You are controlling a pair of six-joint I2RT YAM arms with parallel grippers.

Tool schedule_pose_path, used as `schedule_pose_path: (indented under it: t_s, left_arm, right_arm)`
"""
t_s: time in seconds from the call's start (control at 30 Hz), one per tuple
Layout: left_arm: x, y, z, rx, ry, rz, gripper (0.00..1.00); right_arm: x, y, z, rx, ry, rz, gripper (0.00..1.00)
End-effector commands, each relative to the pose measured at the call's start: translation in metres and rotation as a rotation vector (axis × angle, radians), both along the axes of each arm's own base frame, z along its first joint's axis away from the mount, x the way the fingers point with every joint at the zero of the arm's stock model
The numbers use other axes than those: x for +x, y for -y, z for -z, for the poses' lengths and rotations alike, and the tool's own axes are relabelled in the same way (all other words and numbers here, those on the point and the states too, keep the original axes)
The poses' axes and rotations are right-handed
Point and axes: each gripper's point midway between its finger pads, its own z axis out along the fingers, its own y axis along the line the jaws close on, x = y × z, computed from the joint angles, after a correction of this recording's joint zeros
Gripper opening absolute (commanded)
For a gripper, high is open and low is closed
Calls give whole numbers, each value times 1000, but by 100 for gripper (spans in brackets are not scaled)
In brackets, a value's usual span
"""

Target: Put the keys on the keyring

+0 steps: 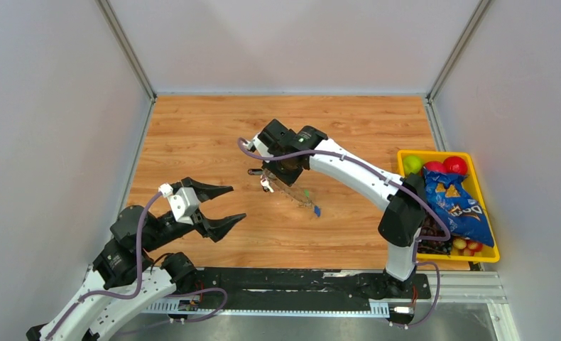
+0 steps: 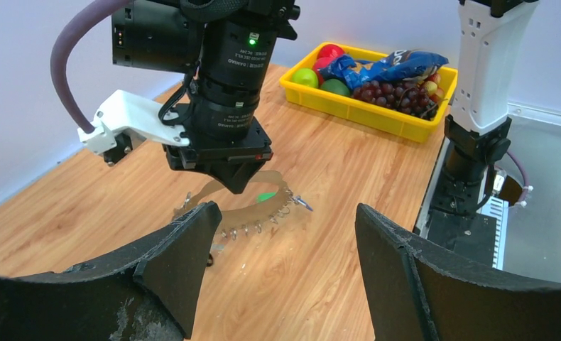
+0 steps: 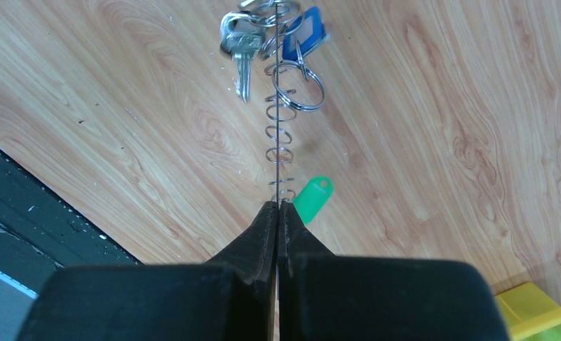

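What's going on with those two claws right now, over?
Left gripper open, standing off. Right gripper shut on flat brown band keyring; small silver key at its far end. Nothing blocking.

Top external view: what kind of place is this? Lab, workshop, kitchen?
Most likely a lab robot cell: plain white panel walls close around a wood-grain table, a black base rail runs along its near edge, and a yellow bin holds fruit and a snack bag.
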Motion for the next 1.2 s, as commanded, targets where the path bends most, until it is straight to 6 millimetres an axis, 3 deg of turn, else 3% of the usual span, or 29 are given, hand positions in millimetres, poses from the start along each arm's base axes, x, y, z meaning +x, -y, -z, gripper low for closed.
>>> schedule_pose_path:
  t_s: [0.0, 0.13, 0.2, 0.3, 0.4, 0.53, 0.7, 0.93, 1.07, 1.17]
  left_arm:
    - [1, 0, -6, -22, 25, -3, 80]
    - [2, 0, -6, -22, 22, -5, 80]
    - [2, 0, -6, -21, 22, -6, 80]
    - [3, 0, -4, -20, 19, -10, 80]
    - [3, 0, -4, -19, 19, -14, 80]
    - [6, -3, -4, -22, 20, -38, 81]
    - [9, -7, -4, -34, 27, -67, 80]
    - [11, -9, -3, -33, 30, -81, 81]
    - [10, -9, -3, -32, 31, -79, 81]
    - [9, -9, -4, -35, 33, -78, 81]
  right_arm:
    - [5, 0, -20, 1, 80, 24, 0]
    - [4, 11, -7, -99, 63, 56, 0]
    - [-4, 2, -8, -49, 30, 8, 0]
    - [7, 14, -2, -98, 79, 63, 0]
    - [-2, -3, -8, -25, 36, 9, 0]
    - [7, -4, -11, 16, 67, 32, 0]
    - [-1, -32, -24, 204, 27, -36, 0]
    - [-2, -56, -51, 448, -45, -37, 0]
    - [4, -62, -60, 614, -136, 29, 0]
    - [18, -59, -55, 708, -192, 115, 0]
